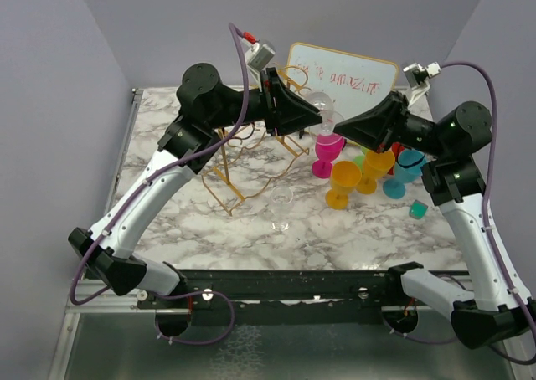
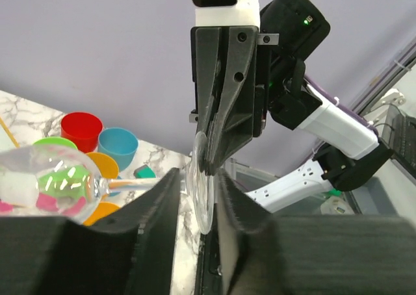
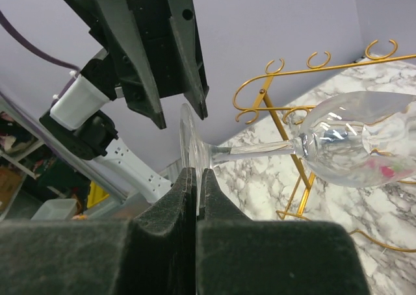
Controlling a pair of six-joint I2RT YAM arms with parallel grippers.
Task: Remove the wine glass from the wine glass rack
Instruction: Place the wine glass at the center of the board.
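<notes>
Wine glass: the clear, long-stemmed wine glass (image 1: 322, 110) is off its hooks and lies level in the air between my two pincers.
Rack: the gold thin-wire wine glass rack with curled scroll ends (image 3: 262, 92) stands at the glass's 8 o'clock from overhead, not touching it as far as I can tell.
Right pincer: my right pincer (image 3: 196, 173) is clamped on the thin rim of the glass's round foot.
Left pincer: my left pincer (image 2: 198, 173) has its fingers parted on either side of the same foot, with a sliver of gap each way.
Risk, slip: I judge that one edge-grip carries a sideways glass, so the bowl's weight could twist the foot out.
Risk, crack: if my left fingers close off-centre, or my arms pull apart, the foot could chip.
Risk, below: the bright plastic goblets (image 1: 343, 183) stand at the bowl's 5 o'clock, so a drop would scatter them.
Hard to see: overhead, the foot is a faint clear disc between my pincers.
Faint: another clear glass (image 1: 281, 202) at 6 o'clock is barely readable against the marble.
Cut off: my arms cover part of the gold-framed whiteboard (image 1: 343, 77).
</notes>
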